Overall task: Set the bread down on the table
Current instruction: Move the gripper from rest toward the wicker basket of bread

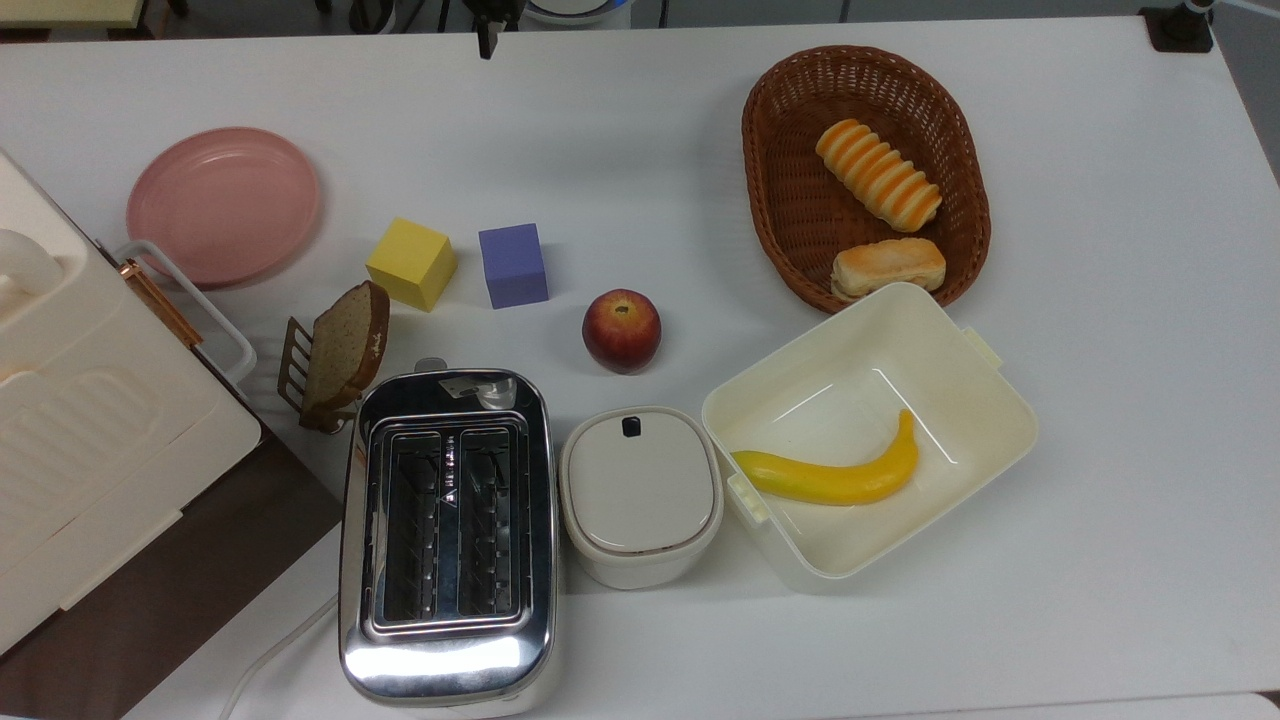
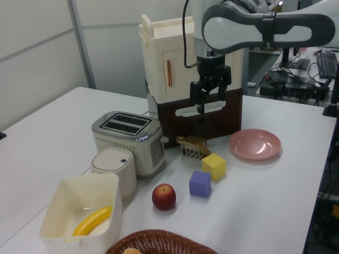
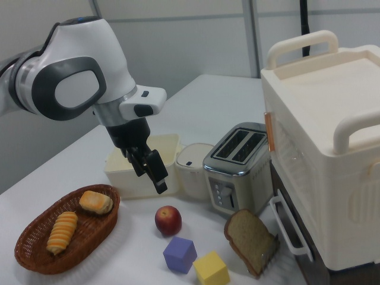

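Note:
The bread point(image 1: 878, 175), a ridged roll striped orange and cream, lies in a brown wicker basket point(image 1: 790, 200) at the top view's upper right. In the right view the bread point(image 3: 61, 231) is at the lower left. A short golden bun point(image 1: 888, 266) lies beside it in the same basket. My gripper point(image 3: 153, 172) hangs open and empty in the air, above and to the right of the basket in the right view, clear of the bread. In the left view the gripper point(image 2: 209, 100) hovers in front of the cream cabinet. The white table point(image 1: 640, 130) carries everything.
A pink plate point(image 1: 223, 203), a yellow cube point(image 1: 411, 263), a purple cube point(image 1: 513, 265) and an apple point(image 1: 621, 330) sit mid-table. A toast slice point(image 1: 345, 345) leans in a rack by the toaster point(image 1: 447, 535). Also here: a lidded white pot point(image 1: 640, 492), an open box point(image 1: 990, 400) holding a banana point(image 1: 835, 478), and a cream cabinet point(image 1: 80, 420).

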Controlling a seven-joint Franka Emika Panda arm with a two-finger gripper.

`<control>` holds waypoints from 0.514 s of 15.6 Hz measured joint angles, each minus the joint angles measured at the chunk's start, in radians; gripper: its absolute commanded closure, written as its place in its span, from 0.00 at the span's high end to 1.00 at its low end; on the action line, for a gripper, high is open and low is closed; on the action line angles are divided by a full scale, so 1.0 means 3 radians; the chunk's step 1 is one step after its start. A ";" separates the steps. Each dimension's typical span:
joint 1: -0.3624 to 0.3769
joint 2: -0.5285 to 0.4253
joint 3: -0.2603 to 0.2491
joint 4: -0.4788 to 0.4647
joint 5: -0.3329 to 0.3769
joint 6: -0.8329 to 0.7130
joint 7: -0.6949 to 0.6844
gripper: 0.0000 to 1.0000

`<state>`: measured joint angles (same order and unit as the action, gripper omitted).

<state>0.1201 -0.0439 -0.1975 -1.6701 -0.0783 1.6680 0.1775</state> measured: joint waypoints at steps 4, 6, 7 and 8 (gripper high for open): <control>0.0001 -0.0001 -0.0123 0.0000 0.0209 -0.0015 -0.0504 1.00; 0.0004 -0.0001 -0.0129 0.0000 0.0212 -0.0021 -0.0544 1.00; 0.0005 -0.0001 -0.0129 0.0000 0.0212 -0.0024 -0.0558 1.00; 0.0006 -0.0001 -0.0129 -0.0004 0.0214 -0.0026 -0.0561 1.00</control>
<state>0.1219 -0.0442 -0.2362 -1.6712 -0.0142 1.6602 0.0094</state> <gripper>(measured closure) 0.000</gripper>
